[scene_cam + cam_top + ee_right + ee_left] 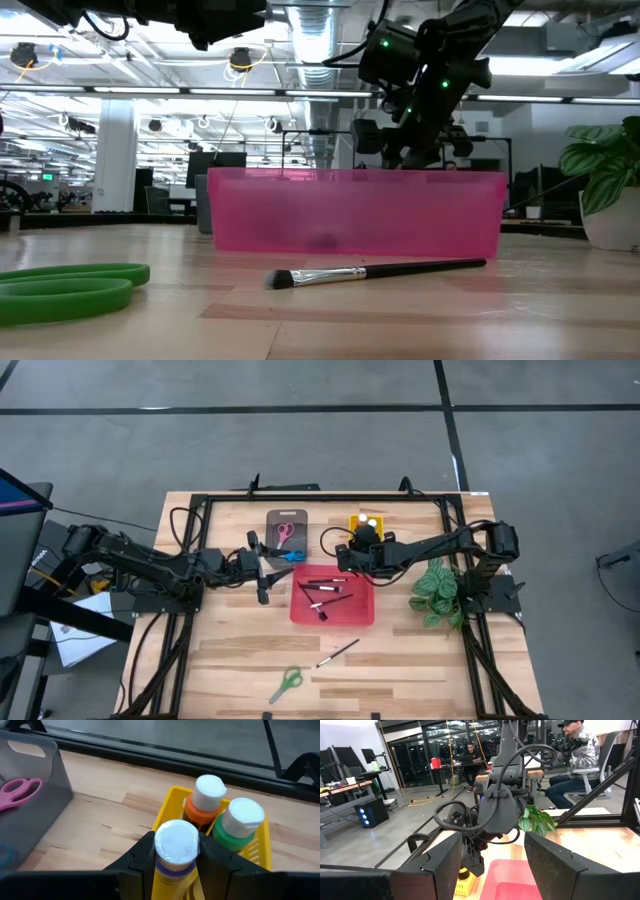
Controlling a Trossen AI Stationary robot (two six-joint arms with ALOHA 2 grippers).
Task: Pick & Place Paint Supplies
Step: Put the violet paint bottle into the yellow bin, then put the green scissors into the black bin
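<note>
A: Fingers (pixel 142 852) of the right gripper (pixel 176 854) are clamping a white-capped paint tube (pixel 175 851) with a purple band, holding it upright over the near part of the yellow tray (pixel 262 851).

B: What else is sitting in that tray?

A: An orange tube (pixel 205 802) and a green tube (pixel 240 822), both white-capped and standing side by side at its far end, just beyond the held one.

B: And the left gripper (pixel 268 571)?

A: Its fingers are standing apart, holding nothing that I can see, hovering just left of the red tray (pixel 362 610). Blue-handled scissors (pixel 290 556) are lying just beyond it.

B: What is the red tray holding?

A: Several dark-handled paintbrushes (pixel 322 592), lying crossed. The grey tray (pixel 272 520), on the far side, is holding pink scissors (pixel 284 531).

B: Anything loose on the table (pixel 420 660)?

A: One more paintbrush (pixel 375 272) is lying near the red tray's near side, and green scissors (pixel 287 682) are lying nearer still, to its left. A leafy plant (pixel 438 590) is standing at the right.
</note>
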